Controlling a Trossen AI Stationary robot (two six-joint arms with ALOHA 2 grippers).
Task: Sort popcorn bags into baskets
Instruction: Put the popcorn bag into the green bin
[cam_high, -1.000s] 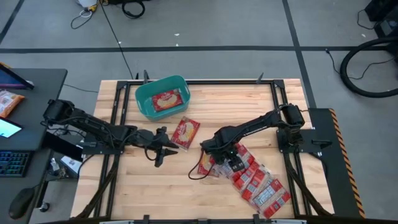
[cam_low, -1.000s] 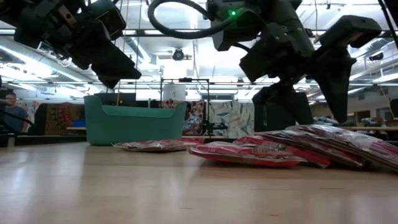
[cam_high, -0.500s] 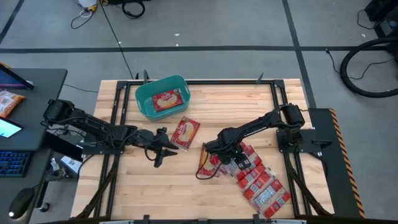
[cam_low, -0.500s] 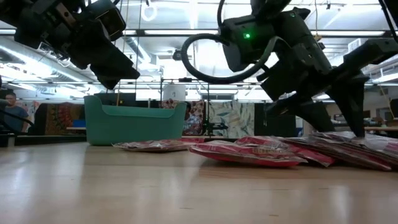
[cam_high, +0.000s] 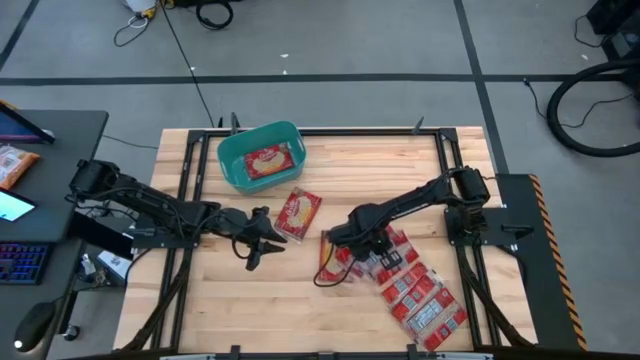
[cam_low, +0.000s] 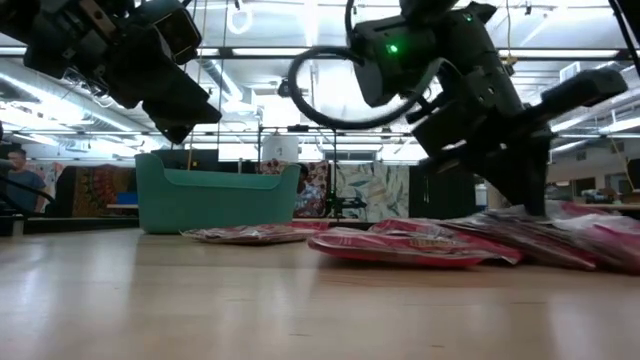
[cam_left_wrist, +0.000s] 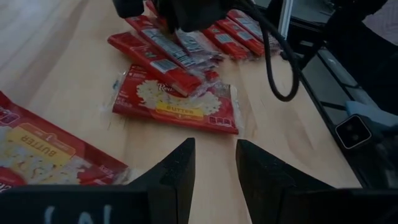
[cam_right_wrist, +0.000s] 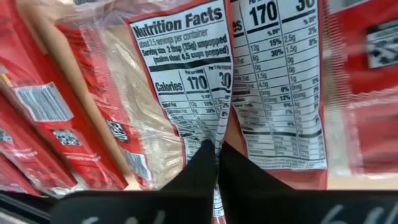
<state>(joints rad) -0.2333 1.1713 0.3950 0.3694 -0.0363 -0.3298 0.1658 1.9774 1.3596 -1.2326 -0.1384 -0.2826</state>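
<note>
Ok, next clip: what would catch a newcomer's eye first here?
The row of red popcorn bags fanned across the table's right side, with the right gripper pinched shut on one bag's wrapper at the row's upper end. Then the teal basket at the far left, one bag inside, and the left gripper waiting open mid-table.

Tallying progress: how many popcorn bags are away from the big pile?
2: one popcorn bag inside the teal basket, one lying alone on the table below it. Others may hide beneath.

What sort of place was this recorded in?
Probably a robotics lab or workshop: a framed wooden table on a taped concrete floor, a desk with keyboard alongside, loose cables, and open-ceiling strip lighting.
</note>
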